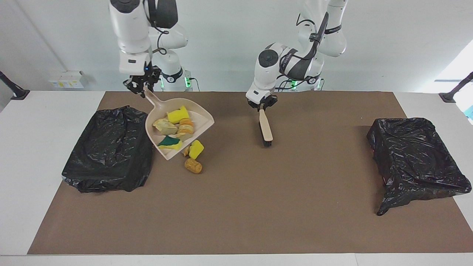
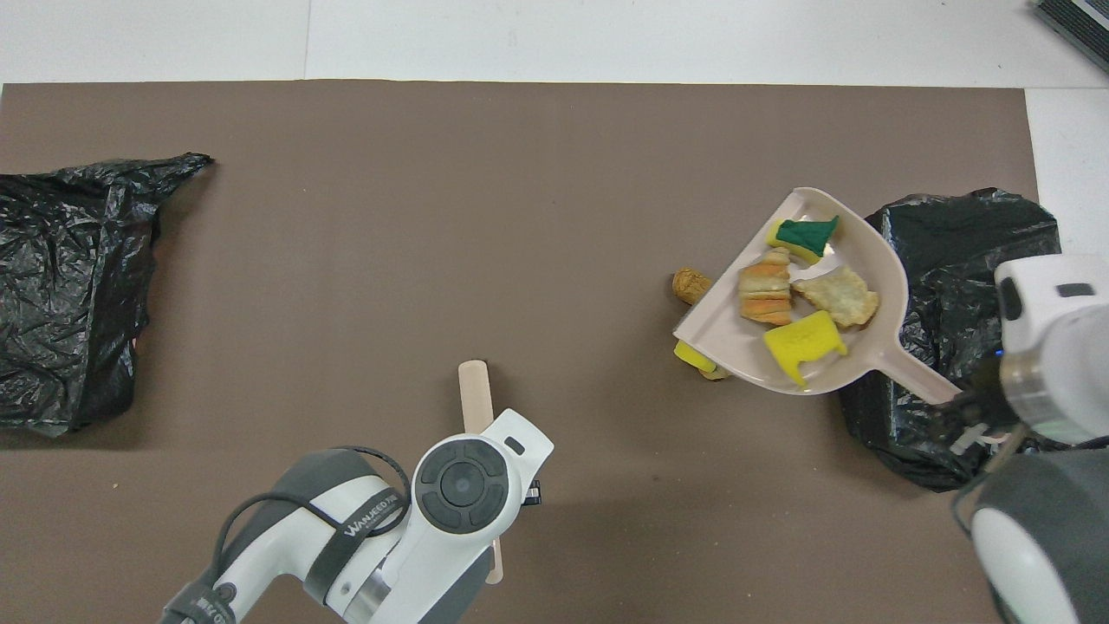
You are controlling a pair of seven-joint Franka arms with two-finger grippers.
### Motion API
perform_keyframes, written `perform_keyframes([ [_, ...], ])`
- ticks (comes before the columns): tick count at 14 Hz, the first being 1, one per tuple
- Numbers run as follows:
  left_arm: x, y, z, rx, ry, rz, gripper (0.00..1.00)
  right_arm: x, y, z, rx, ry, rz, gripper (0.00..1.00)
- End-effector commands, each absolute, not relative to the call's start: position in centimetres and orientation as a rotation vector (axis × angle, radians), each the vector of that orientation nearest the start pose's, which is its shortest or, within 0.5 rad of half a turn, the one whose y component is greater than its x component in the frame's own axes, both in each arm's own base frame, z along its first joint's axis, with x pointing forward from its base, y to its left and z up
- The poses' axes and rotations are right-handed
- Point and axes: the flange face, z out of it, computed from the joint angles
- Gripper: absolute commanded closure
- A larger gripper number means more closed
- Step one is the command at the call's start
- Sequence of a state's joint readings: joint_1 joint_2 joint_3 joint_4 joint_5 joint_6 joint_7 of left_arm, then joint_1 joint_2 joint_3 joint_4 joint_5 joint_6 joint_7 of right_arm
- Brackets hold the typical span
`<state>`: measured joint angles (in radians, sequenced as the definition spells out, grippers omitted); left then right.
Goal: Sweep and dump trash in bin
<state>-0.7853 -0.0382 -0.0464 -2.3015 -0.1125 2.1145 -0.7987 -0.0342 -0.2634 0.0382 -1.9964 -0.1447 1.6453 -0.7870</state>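
Note:
My right gripper (image 1: 142,90) is shut on the handle of the beige dustpan (image 1: 199,119) and holds it tilted in the air, beside the black-bagged bin (image 1: 111,147) at the right arm's end. Several trash pieces lie in the pan (image 2: 875,260): a yellow sponge bit with a green face (image 2: 806,236), an orange-tan lump (image 2: 764,290), a cream lump (image 2: 836,296) and a yellow bit (image 2: 806,342). Three lumps stay on the mat under the pan's lip: a yellow one (image 1: 196,149), a tan one (image 1: 193,166) and an orange one (image 1: 186,150), partly hidden. My left gripper (image 1: 261,107) is shut on the beige brush (image 1: 266,129).
A second black-bagged bin (image 1: 414,155) stands at the left arm's end of the brown mat (image 1: 258,207). The brush's bristle end (image 1: 267,142) is down at the mat near its middle. In the overhead view the raised pan overlaps the edge of the bin (image 2: 962,286).

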Motion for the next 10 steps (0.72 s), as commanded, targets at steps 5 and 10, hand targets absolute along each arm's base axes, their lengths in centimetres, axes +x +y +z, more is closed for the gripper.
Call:
perform_keyframes([
  [5,32.6,-34.8,34.6,-3.069,-0.021,0.263,0.68,44.8,-21.7,57.7,-2.995,-1.599,0.314,1.0],
  [10,37.5,-32.8,35.7,-3.1,-0.088,0.244,0.0,46.9,-20.7,55.8,-2.8,-2.073,0.754,1.0],
])
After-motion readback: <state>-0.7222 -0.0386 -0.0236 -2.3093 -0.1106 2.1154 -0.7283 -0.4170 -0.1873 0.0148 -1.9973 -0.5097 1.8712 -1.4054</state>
